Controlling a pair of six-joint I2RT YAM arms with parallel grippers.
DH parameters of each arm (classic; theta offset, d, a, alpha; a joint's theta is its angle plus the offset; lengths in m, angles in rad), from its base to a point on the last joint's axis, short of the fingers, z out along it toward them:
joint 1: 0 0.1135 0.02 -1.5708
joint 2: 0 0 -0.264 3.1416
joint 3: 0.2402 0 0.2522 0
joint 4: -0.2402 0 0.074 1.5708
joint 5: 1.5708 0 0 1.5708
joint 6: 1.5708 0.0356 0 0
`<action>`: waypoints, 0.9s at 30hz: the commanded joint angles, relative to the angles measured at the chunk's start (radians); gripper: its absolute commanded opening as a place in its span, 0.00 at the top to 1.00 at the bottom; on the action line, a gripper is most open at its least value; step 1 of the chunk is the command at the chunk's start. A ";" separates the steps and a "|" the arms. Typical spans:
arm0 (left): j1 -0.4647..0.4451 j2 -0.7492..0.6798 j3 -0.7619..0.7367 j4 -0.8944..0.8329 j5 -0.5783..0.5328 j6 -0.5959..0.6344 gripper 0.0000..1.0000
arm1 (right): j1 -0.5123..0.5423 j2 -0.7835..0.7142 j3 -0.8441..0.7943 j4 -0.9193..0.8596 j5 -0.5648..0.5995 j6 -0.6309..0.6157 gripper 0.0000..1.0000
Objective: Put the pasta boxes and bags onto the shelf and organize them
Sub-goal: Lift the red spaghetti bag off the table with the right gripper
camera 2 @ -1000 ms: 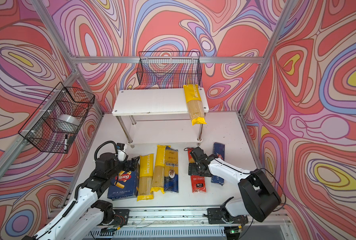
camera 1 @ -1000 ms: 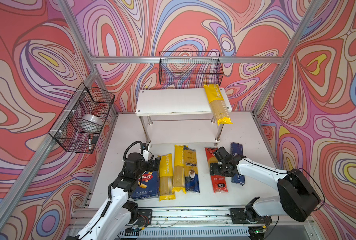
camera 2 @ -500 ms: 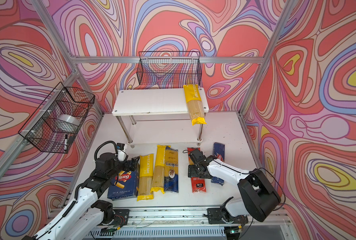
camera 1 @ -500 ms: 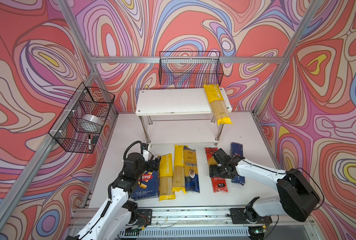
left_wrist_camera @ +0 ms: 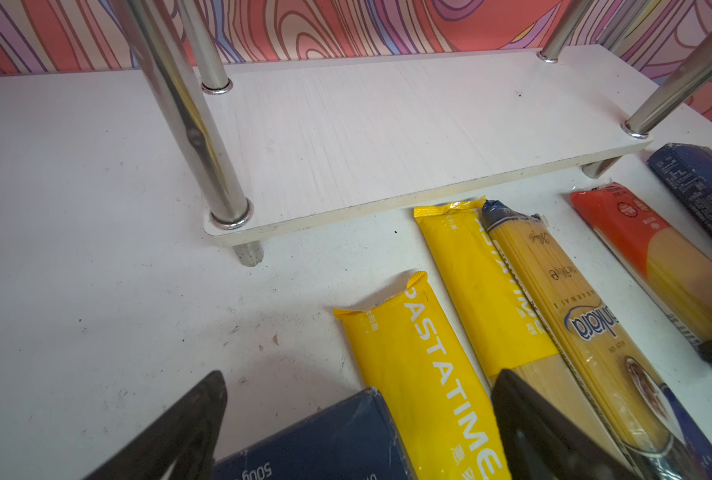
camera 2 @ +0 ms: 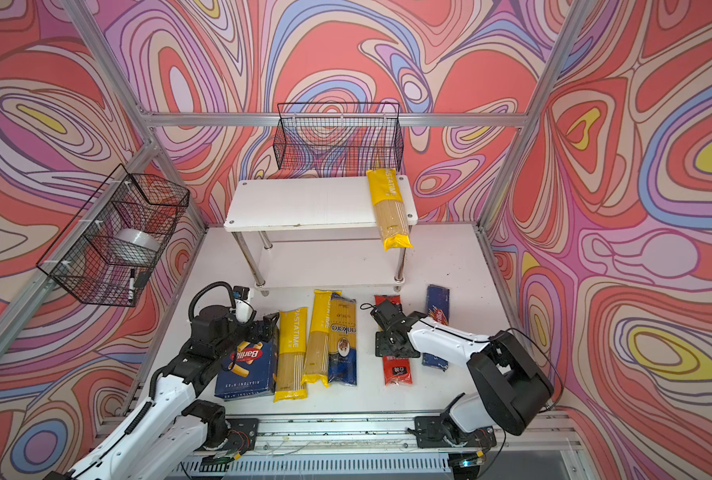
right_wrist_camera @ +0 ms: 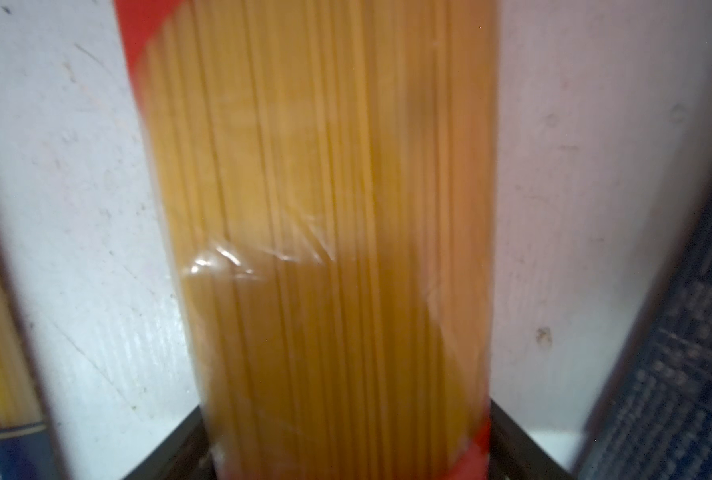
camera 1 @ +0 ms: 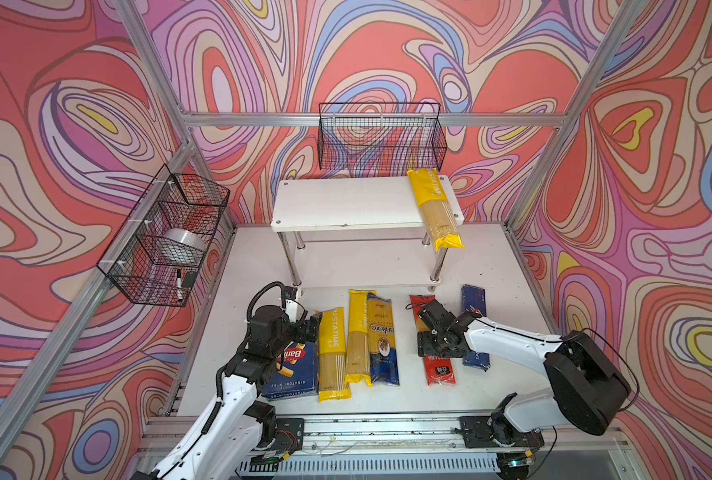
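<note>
The white two-tier shelf [camera 1: 346, 199] [camera 2: 304, 203] stands at the back; one yellow bag [camera 1: 435, 212] lies on its top board, overhanging the front. On the table lie the wide rigatoni box [camera 1: 296, 370], two yellow bags [camera 1: 332, 353], a blue and gold bag [camera 1: 383, 345], the red bag [camera 1: 439, 372] and the narrow spaghetti box [camera 1: 473, 299]. My right gripper [camera 1: 439, 347] [right_wrist_camera: 346, 415] is down over the red bag [right_wrist_camera: 325, 208], a finger against each long edge. My left gripper [camera 1: 310, 328] [left_wrist_camera: 358, 415] hangs open over the rigatoni box's far corner [left_wrist_camera: 325, 440].
A black wire basket [camera 1: 381, 137] hangs on the back wall just above the shelf. Another [camera 1: 167, 237] on the left wall holds a tape roll [camera 1: 181, 243]. The lower shelf board [left_wrist_camera: 387, 137] lies bare behind the bags' far ends, between chrome legs.
My right gripper has sunk a little onto the red bag and its jaws have narrowed against the bag's sides. The left arm and the packets have not moved.
</note>
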 commanded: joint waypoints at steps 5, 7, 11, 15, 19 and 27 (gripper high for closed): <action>-0.001 0.003 0.002 -0.015 0.000 0.007 0.00 | 0.004 0.047 -0.025 0.040 -0.021 0.006 0.21; -0.001 0.000 0.000 -0.012 -0.005 0.005 0.00 | 0.004 0.044 -0.016 0.053 -0.031 -0.001 0.25; -0.001 -0.003 -0.002 -0.011 -0.012 0.004 0.00 | 0.005 0.043 -0.012 0.078 -0.048 -0.013 0.31; -0.001 -0.003 0.000 -0.012 -0.009 0.004 0.00 | 0.007 0.032 -0.047 0.111 -0.066 0.005 0.38; 0.000 -0.001 -0.001 -0.013 -0.013 0.004 0.00 | 0.012 0.020 -0.067 0.114 -0.054 0.022 0.44; -0.001 -0.009 -0.003 -0.015 -0.023 -0.001 0.00 | 0.021 -0.011 -0.074 0.102 -0.036 0.031 0.56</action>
